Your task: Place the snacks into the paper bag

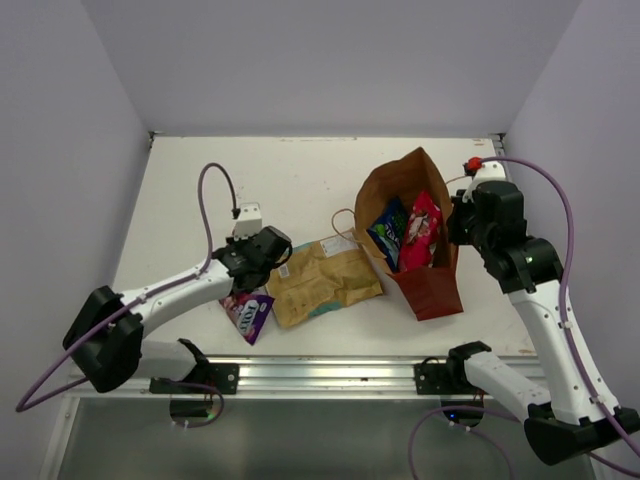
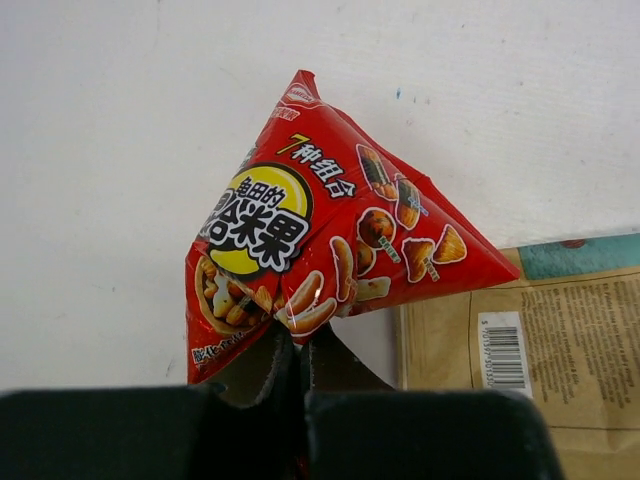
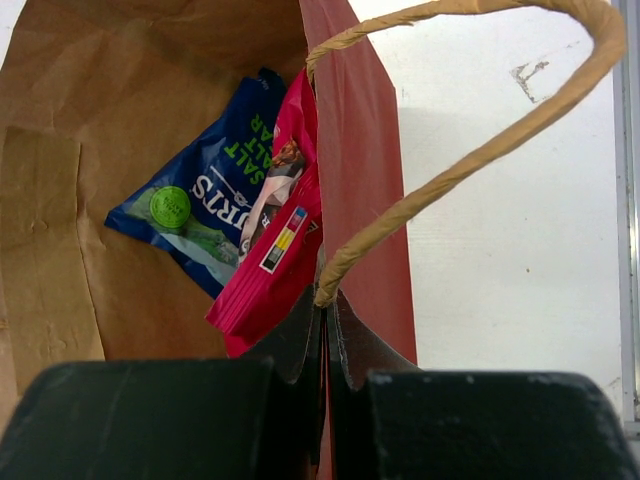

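Note:
The paper bag (image 1: 432, 290) stands open at the right, red-brown outside and brown inside. My right gripper (image 3: 325, 312) is shut on the bag's rim where the string handle (image 3: 470, 160) joins it. Inside lean a blue-and-white packet (image 3: 215, 200) and a pink packet (image 3: 275, 250). My left gripper (image 2: 298, 338) is shut on the lower edge of the small red-orange packet (image 2: 320, 235), which is held crumpled above the white table. The tan kraft pouch (image 1: 325, 280) lies flat just right of that gripper (image 1: 262, 250). The purple FOX'S packet (image 1: 248, 313) lies by the left arm.
A metal rail (image 1: 320, 375) runs along the table's near edge. White walls close in the table at the back and both sides. The right arm (image 1: 520, 255) stands close beside the bag's right side.

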You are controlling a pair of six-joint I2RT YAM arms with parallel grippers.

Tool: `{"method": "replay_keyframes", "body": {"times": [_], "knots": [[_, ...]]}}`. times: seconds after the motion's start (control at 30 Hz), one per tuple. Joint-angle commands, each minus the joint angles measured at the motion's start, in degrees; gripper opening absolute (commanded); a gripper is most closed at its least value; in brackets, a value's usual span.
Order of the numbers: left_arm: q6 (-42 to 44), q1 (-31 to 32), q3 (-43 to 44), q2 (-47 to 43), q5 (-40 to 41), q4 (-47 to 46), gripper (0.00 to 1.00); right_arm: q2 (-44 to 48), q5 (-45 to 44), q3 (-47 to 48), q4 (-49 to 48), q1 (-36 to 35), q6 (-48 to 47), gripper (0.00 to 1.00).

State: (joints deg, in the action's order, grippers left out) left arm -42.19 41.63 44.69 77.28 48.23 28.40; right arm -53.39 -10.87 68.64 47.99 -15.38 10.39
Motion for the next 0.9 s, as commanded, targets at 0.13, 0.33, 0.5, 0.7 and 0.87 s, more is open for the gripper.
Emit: {"method": "replay_keyframes", "body": {"times": [0.13,0.33,0.5,0.7,0.87], "knots": [[3.33,-0.05,10.15,-13.37,5.48,5.52,0.00,-1.02,0.85,0.35,-2.11,-0.09,-0.99,0.00],[8.34,0.56,19.11,-16.98,-0.83,7.11,0.00,-0.93,0.85,0.35,-2.11,0.00,-0.99,0.00],[13.44,5.82,27.18,-16.90,-11.38,0.62,0.00,-1.11,0.85,0.53,-2.02,0.00,-0.99,0.00],[16.97,16.37,35.38,-9.87,-20.53,-6.77,0.00,-1.02,0.68,0.53,-1.85,0.00,-0.99,0.00],[18.11,21.21,41.08,-2.14,-25.55,-11.79,0.00,-1.02,0.50,0.53,-1.84,0.00,-0.99,0.00]]}}
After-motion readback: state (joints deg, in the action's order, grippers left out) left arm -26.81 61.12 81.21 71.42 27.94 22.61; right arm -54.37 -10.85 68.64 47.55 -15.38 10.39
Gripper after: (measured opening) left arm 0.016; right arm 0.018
